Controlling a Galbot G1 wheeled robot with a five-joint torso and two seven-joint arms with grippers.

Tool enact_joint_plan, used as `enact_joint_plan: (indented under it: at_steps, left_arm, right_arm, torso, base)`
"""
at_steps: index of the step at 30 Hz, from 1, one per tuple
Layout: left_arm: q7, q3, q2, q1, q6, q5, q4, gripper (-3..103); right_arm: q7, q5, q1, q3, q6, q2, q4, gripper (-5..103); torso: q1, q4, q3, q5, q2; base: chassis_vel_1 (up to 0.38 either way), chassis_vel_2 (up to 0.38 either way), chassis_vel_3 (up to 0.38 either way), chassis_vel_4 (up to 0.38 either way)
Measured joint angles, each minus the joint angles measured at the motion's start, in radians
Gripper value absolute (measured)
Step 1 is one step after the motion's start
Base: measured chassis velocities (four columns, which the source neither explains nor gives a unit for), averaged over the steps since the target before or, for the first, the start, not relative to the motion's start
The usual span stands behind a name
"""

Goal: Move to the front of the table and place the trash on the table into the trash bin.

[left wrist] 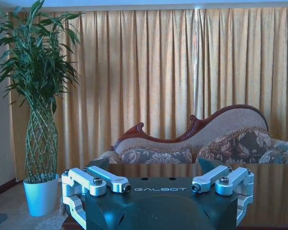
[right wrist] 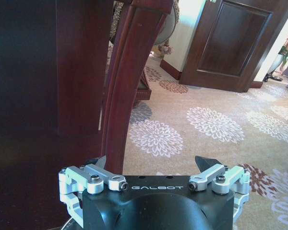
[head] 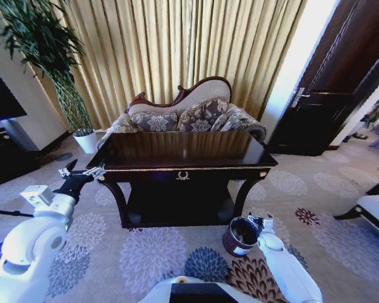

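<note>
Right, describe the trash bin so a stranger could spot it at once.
Start at the long dark table in front of the sofa. At its front right leg, on the flowered carpet, stands the trash bin, with the right gripper next to its rim. It is a small round dark bucket with a pale rim and white label, unlike the white plant pot beyond the table's left end.

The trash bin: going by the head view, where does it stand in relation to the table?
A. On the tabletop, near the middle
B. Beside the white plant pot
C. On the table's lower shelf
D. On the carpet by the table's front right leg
D. The trash bin stands on the floral carpet just outside the front right leg of the table, with the right gripper at its rim.
</note>
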Motion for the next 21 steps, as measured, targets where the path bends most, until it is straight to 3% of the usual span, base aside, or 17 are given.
enact_joint_plan:
  at_steps: [12, 15, 18, 21]
  left_arm:
    - [0.007, 0.002, -0.001, -0.007, 0.0, -0.001, 0.01, 100]
    - [0.008, 0.002, 0.0, -0.008, 0.0, -0.002, 0.011, 100]
    - [0.007, -0.002, -0.001, -0.006, 0.0, -0.003, 0.011, 100]
    - [0.007, -0.002, -0.003, -0.004, -0.001, -0.003, 0.01, 100]
  right_arm:
    - [0.0, 0.005, 0.0, 0.0, -0.008, 0.006, -0.008, 100]
    - [0.0, 0.043, -0.006, -0.002, -0.015, 0.006, 0.007, 100]
    - [0.001, 0.173, -0.042, -0.005, -0.044, -0.004, 0.123, 100]
    - [0.0, 0.204, -0.064, -0.003, -0.051, -0.011, 0.197, 100]
  torso:
    - [0.0, 0.0001, 0.0, 0.0, 0.0]
    - [0.0, -0.0001, 0.0, 0.0, 0.0]
    - [0.0, 0.0001, 0.0, 0.0002, 0.0]
    - [0.0, 0.0, 0.0, -0.0001, 0.0]
  base:
    - [0.0, 0.0, 0.0, 0.0]
    - [0.0, 0.0, 0.0, 0.0]
    - [0.0, 0.0, 0.0, 0.0]
    - [0.0, 0.0, 0.0, 0.0]
